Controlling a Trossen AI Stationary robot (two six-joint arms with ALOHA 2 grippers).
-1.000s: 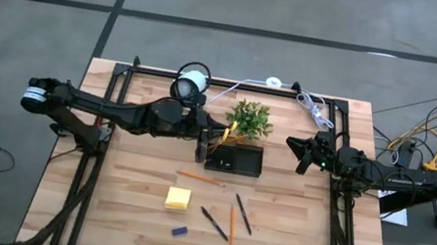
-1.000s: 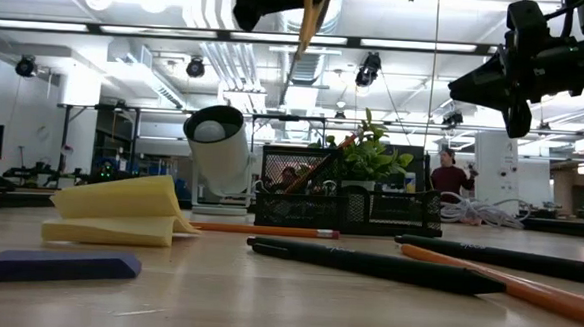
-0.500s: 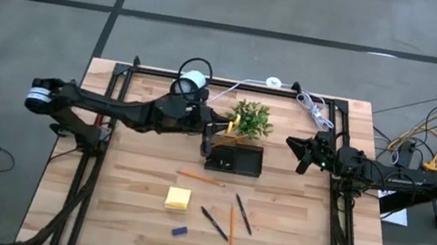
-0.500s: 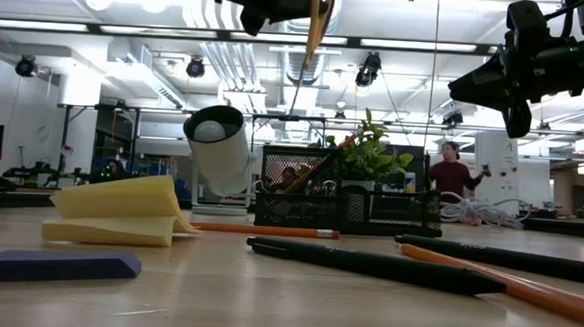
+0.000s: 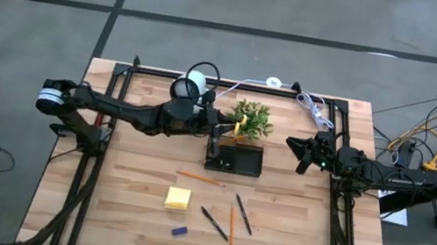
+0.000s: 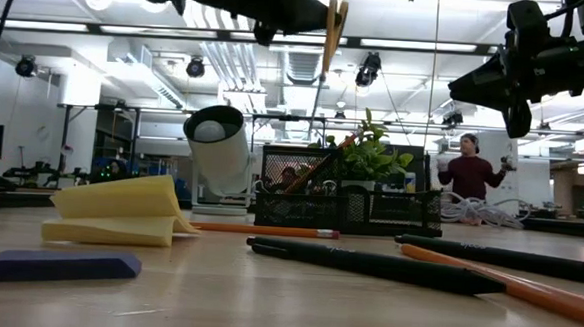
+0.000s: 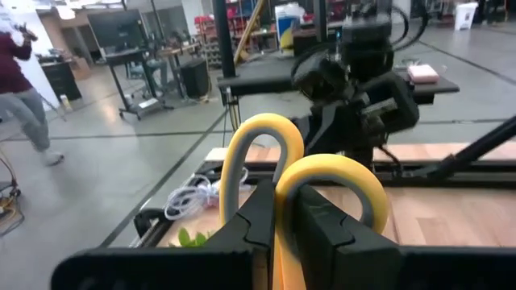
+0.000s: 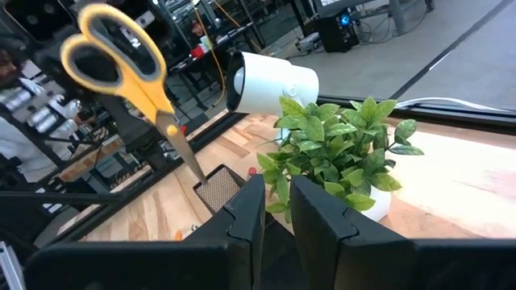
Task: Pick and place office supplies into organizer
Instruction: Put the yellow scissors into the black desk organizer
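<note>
Now the left gripper, jaws clamped on the scissors, has carried them over the organizer; drop looks imminent; right gripper waits, jaws nearly closed, empty.

The plant and white lamp crowd the organizer's far side; its near side lies open.

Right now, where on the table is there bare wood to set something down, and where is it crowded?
Bare wood lies left of the yellow sticky pad toward the table's left rail, and right of the pens below the right gripper. It is crowded around the organizer, plant and white lamp, where the left gripper holds the scissors.
</note>
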